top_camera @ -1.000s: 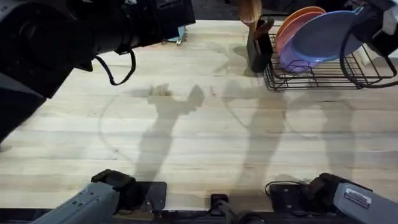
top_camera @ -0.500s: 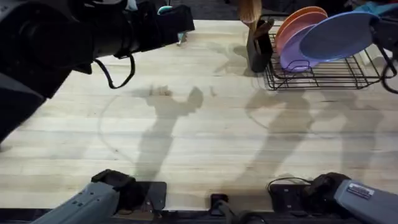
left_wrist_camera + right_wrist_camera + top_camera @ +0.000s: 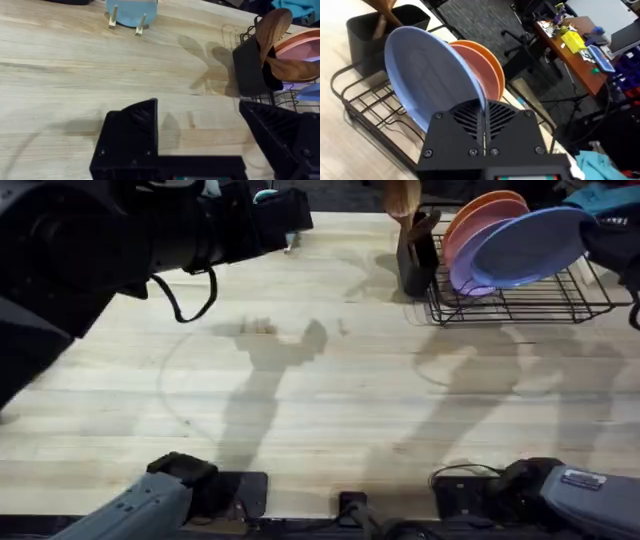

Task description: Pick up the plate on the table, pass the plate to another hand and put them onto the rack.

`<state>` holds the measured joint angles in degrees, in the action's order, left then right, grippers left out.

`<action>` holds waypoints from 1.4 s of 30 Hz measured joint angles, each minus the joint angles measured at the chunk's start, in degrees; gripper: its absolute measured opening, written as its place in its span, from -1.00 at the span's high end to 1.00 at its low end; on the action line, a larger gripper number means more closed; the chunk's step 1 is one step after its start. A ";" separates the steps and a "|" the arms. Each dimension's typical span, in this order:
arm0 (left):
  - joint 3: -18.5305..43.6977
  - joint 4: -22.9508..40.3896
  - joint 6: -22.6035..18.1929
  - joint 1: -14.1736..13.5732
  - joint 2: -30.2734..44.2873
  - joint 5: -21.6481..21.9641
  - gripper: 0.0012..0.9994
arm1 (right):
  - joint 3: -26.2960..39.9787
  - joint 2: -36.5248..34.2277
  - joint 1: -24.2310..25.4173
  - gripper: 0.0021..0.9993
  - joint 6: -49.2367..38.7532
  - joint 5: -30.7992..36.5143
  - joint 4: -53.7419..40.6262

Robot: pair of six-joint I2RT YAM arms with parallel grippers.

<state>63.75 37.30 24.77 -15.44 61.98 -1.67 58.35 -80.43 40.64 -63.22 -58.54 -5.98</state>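
Observation:
The periwinkle-blue plate [image 3: 525, 248] stands tilted over the black wire rack [image 3: 520, 302] at the table's far right. It leans in front of a lilac plate [image 3: 466, 268] and an orange plate [image 3: 480, 208]. My right gripper [image 3: 484, 114] is shut on the blue plate's [image 3: 427, 80] rim, and the lilac plate stands just behind it. I cannot tell whether the plate's lower edge rests on the rack wires [image 3: 365, 102]. My left gripper [image 3: 200, 130] hangs open and empty above the bare table [image 3: 60, 65], at the far left [image 3: 290, 212].
A black utensil holder [image 3: 417, 255] with wooden spoons [image 3: 272, 30] stands against the rack's left end. A small teal plate in a wooden stand [image 3: 131, 11] sits at the table's far edge. The left arm [image 3: 90, 240] looms large and dark over the left side.
The right gripper has brought the blue plate lower and slightly left, steeper into the rack beside the lilac plate. The left arm has stayed almost still.

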 joint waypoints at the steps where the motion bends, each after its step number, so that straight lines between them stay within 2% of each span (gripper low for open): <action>1: 0.00 0.00 0.00 0.00 0.00 0.00 -0.99 | 0.00 -1.02 0.00 0.94 0.00 -0.02 0.01; 19: 0.00 0.00 0.00 0.00 0.00 0.00 -0.99 | 0.00 -10.50 0.00 0.94 0.00 -0.33 1.88; 29: 0.00 0.00 0.00 0.00 0.00 0.00 -0.99 | 0.00 -10.81 0.00 0.94 0.48 -4.43 4.31; 42: 0.00 0.00 0.00 0.00 0.00 0.00 -0.99 | 0.00 -9.22 0.00 0.94 2.38 -6.02 4.31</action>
<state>63.75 37.30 24.77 -15.44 61.98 -1.67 58.35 -89.65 40.64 -60.84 -64.57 -1.67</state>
